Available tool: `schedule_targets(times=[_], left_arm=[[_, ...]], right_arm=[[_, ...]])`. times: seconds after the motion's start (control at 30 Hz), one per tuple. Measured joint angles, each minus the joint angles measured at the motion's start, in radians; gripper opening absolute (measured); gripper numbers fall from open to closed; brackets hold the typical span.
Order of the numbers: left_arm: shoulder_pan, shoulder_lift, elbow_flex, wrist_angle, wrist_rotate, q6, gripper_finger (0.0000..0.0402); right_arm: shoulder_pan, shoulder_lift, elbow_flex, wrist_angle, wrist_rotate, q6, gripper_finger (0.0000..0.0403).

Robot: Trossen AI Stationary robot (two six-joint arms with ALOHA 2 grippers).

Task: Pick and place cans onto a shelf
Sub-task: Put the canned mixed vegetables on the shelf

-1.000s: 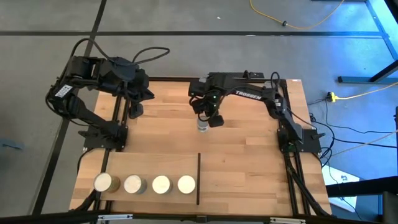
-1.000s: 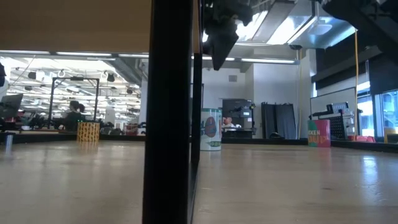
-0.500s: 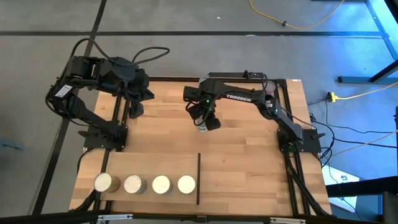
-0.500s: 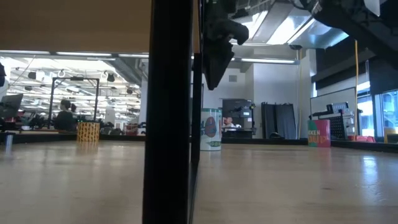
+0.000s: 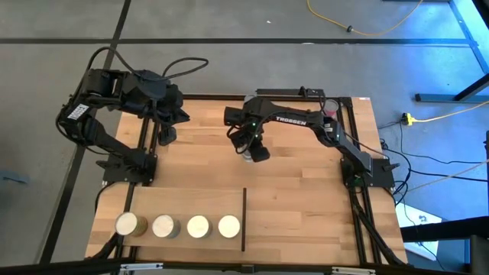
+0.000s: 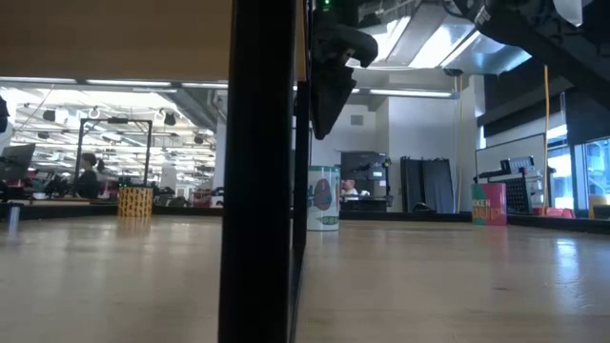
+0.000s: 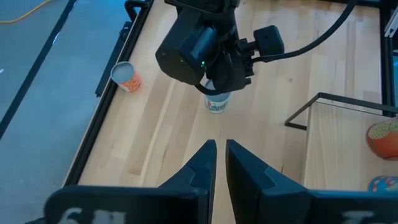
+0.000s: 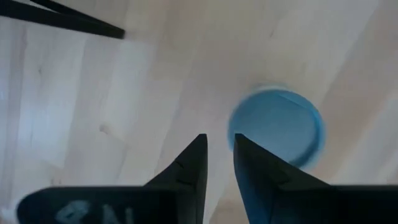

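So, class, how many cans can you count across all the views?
7 cans: four in a row on the shelf, one mid-table under the right hand, one at the middle of its far edge, one at its far right corner. More may be hidden.

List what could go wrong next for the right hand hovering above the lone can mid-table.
1. In its wrist view the can sits off to one side of the right hand; descending now could clip the rim and topple it.
2. The shelf already holds four cans in a row; a careless placement might knock one.
The left hand waits by the table's left edge.
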Motion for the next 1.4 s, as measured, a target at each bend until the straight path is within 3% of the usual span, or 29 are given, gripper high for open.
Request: schedule_targets(times=[0.37, 0.47, 0.6, 0.87, 1.4], left_arm=[[0.000, 0.000, 0.000, 0.000, 0.000, 0.000, 0.0027], [0.000, 0.000, 0.000, 0.000, 0.000, 0.000, 0.0027], [0.000, 0.000, 0.000, 0.000, 0.000, 0.000, 0.0027], [0.000, 0.000, 0.000, 0.000, 0.000, 0.000, 0.0027], [0.000, 0.000, 0.000, 0.000, 0.000, -0.001, 0.0027]], right_arm=[[-0.001, 0.005, -0.162, 0.030, -0.007, 0.010, 0.0080], [-0.001, 0.005, -0.191, 0.040, 0.040, 0.009, 0.0080], [-0.001, 0.005, -0.180, 0.025, 0.115, 0.009, 0.0080], [-0.001, 0.004, -0.092, 0.016, 0.115, -0.014, 0.0080], [-0.002, 0.002, -0.172, 0.101, 0.114, -0.043, 0.0080]])
